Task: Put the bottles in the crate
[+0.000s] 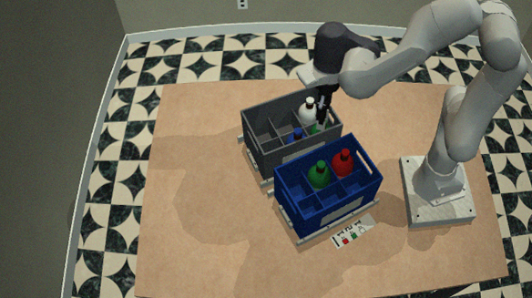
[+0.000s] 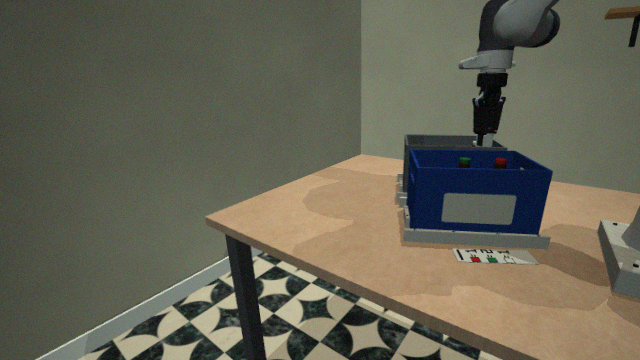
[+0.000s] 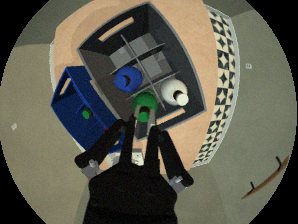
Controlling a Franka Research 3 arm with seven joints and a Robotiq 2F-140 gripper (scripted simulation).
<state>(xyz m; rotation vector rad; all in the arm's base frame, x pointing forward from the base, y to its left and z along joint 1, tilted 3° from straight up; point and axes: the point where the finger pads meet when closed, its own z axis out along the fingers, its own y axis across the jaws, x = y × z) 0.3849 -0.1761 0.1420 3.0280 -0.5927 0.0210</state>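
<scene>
Your hand (image 3: pixel 143 117) reaches down into the gray crate (image 1: pixel 266 155), its fingers drawn in on the neck of the green bottle (image 3: pixel 144 103) standing in the compartment nearest the blue crate (image 1: pixel 338 215). A white bottle (image 1: pixel 308 111) and a blue bottle (image 1: pixel 296 134) stand in the neighbouring gray compartments. In the blue crate you have a second green bottle (image 1: pixel 318 174) and a red bottle (image 1: pixel 342 162) upright, side by side in the row next to the gray crate. The pick list (image 1: pixel 353 231) lies flat on the counter (image 1: pixel 205 207) just beside the blue crate, on its far side from the gray one.
</scene>
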